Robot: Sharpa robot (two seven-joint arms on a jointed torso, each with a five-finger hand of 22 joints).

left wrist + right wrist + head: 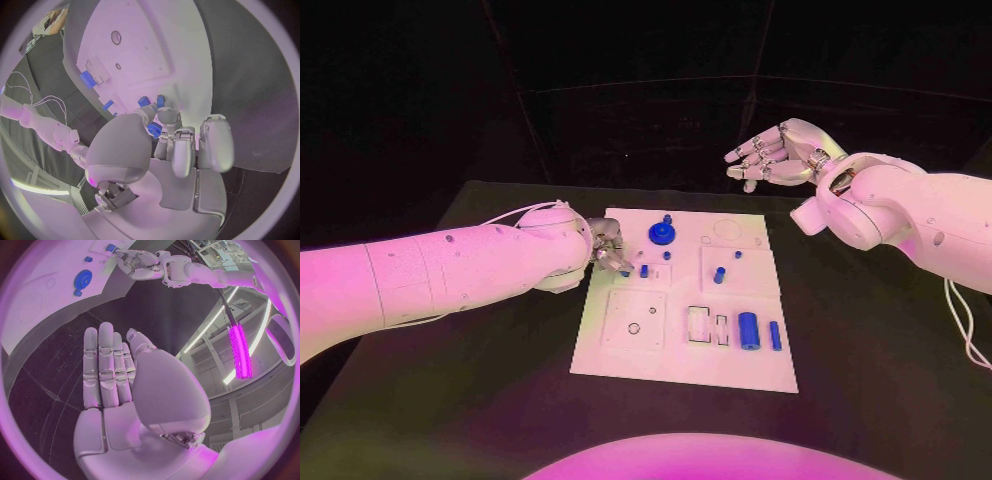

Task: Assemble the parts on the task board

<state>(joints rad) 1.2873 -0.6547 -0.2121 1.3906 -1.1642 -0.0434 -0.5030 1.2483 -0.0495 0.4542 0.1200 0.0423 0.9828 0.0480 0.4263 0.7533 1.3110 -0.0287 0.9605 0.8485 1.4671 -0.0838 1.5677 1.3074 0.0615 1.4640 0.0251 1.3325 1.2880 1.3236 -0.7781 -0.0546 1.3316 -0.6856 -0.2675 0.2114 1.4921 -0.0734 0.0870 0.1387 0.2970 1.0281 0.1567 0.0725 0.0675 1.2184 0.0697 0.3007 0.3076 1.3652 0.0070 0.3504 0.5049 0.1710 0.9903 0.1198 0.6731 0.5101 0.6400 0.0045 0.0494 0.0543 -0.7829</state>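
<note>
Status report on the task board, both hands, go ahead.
Left hand at the task board edge, pinching a small blue part. Right hand raised off the board, holding nothing. Nothing blocking the board.

Task board (678, 355): white rectangular plate, flat on the black table, with shallow recessed outlines.

Blue round disc part (661, 236): near the board's far edge, a short stub rising at its far side.

Small blue pegs (720, 275): several upright in the board's middle band.

Blue cylinder (749, 325): lying on its side in the near right area, a slimmer blue bar (775, 335) just beside it.
</note>
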